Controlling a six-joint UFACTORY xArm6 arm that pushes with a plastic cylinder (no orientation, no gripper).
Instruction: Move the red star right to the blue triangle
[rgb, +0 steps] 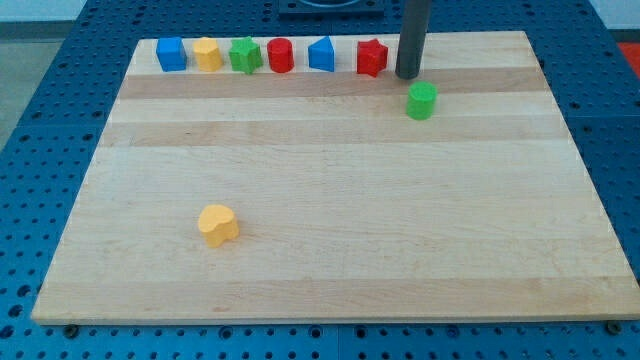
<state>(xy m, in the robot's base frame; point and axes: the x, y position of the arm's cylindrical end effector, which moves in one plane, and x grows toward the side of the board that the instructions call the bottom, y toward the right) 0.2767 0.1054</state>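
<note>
One short push is remaining: your tip (407, 75) is standing just right of the red star (372, 57) by the counter's (330, 220) top edge; no hand is existing, so nothing is grasped. Be pushing it gently left toward the blue triangle (321, 54).

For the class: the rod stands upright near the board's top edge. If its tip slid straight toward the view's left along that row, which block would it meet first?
Most likely the red star: my tip sits just to its right, ahead of the blue triangle. Depth is uncertain.

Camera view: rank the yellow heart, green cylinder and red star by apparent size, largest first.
1. Yellow heart, though it lies nearest the view's bottom, so nearness may inflate it.
2. Green cylinder and red star look alike; not ranked.
</note>
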